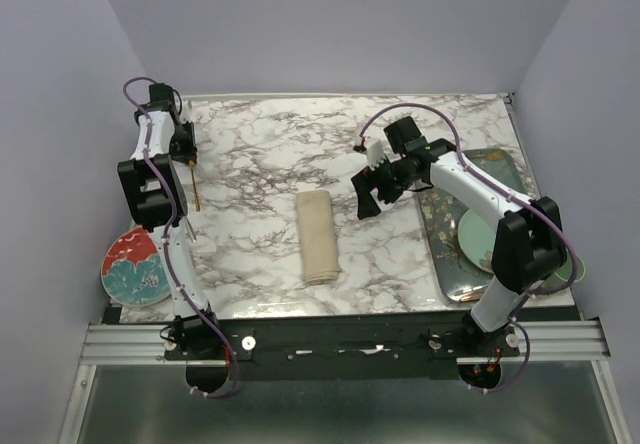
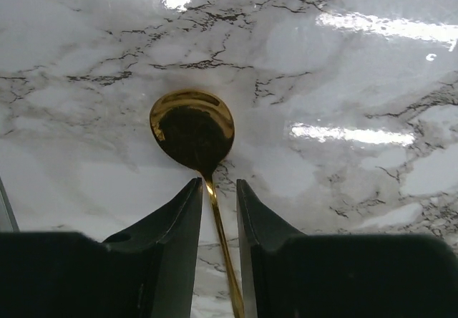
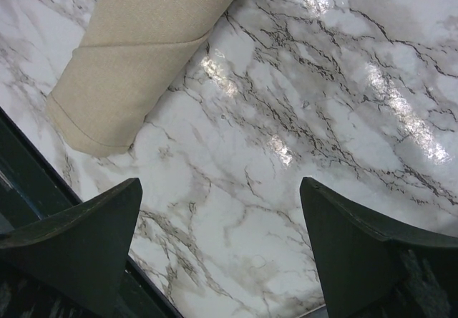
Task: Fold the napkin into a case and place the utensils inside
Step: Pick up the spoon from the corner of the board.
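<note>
Marble-veined table under pale lilac walls: at its far-left part your left tool [image 2: 218,183] sits low over the gold spoon [image 2: 192,132], whose round bowl lies just beyond the fingertips while its thin handle runs back between them, the long axis in line with the tool. The jaws stand narrowed astride that handle, with a gap showing on one side, so they are not clenched on it. The napkin, folded into a narrow oblong case [image 1: 318,236], lies at the table's middle with its long axis running near to far, off to the right of the spoon and nearer to the arm bases. Your right tool [image 1: 368,189] hangs just right of the case's far end, its jaws spread wide and holding nothing. Judged from here, the left arm is the nearer one for the spoon, and bare marble lies between spoon and case. A red-and-blue plate [image 1: 137,267] sits at the near-left edge; a patterned tray [image 1: 445,264] carrying a green plate [image 1: 478,236] lines the right side. The fork cannot be picked out for certain.
</note>
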Controlling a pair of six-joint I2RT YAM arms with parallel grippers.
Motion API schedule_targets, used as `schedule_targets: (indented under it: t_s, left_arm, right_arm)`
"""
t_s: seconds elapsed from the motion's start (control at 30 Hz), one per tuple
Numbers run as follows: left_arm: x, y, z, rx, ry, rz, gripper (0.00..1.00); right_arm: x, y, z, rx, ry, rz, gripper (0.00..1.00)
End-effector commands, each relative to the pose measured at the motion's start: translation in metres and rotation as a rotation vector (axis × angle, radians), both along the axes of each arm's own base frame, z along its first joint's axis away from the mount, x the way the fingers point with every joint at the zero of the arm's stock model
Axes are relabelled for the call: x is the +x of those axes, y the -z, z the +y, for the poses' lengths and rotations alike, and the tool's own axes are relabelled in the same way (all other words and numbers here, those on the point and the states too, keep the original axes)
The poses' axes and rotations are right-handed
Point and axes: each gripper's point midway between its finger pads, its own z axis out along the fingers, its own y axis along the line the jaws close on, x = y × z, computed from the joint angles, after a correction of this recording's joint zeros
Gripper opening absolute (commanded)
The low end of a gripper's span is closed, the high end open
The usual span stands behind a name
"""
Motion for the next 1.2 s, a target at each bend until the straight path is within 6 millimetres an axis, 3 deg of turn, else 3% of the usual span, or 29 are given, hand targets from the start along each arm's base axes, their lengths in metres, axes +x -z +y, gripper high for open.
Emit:
schedule_targets:
  t_s: [0.0,0.17,0.43,0.5,0.63,0.67,0.77,0.87,0.93,1.0,1.17]
  left_arm:
    - [0.0,0.024,0.011,0.064,-0.005,0.057,0.34]
    - [-0.009,0.035,0.002,0.04,0.011,0.09,0.34]
    - [-0.04,0.051,-0.021,-0.043,-0.045,0.18,0.26]
    - [-0.047,0.053,-0.03,-0.083,-0.064,0.195,0.21]
    - [-0.055,0.056,-0.046,-0.115,-0.072,0.219,0.0]
    - [-0.056,0.056,-0.049,-0.118,-0.073,0.223,0.0]
    - [-0.058,0.045,-0.057,-0.106,-0.079,0.207,0.0]
    - [-0.048,0.018,-0.068,-0.108,-0.101,0.12,0.0]
    - [-0.039,-0.011,-0.075,-0.115,-0.11,0.011,0.0]
    - [-0.035,-0.038,-0.093,-0.126,-0.107,-0.081,0.0]
    - [-0.046,-0.072,-0.143,-0.167,-0.113,-0.17,0.0]
  right_arm:
    - [0.01,0.0,0.0,-0.019,0.029,0.009,1.0]
    - [0.016,0.0,0.0,-0.027,0.026,0.001,1.0]
    - [0.02,-0.003,-0.001,-0.028,0.025,-0.004,1.0]
    - [0.019,-0.003,-0.002,-0.027,0.023,-0.001,1.0]
    - [0.018,-0.002,-0.005,-0.026,0.025,-0.001,1.0]
    - [0.017,-0.003,-0.006,-0.027,0.026,-0.002,1.0]
    - [0.015,-0.006,-0.009,-0.023,0.027,-0.009,1.0]
    - [0.012,-0.004,-0.013,-0.027,0.025,-0.011,1.0]
    - [0.011,-0.005,-0.014,-0.022,0.027,-0.017,1.0]
    - [0.011,-0.005,-0.014,-0.017,0.029,-0.021,1.0]
    - [0.011,-0.004,-0.013,-0.007,0.04,-0.021,1.0]
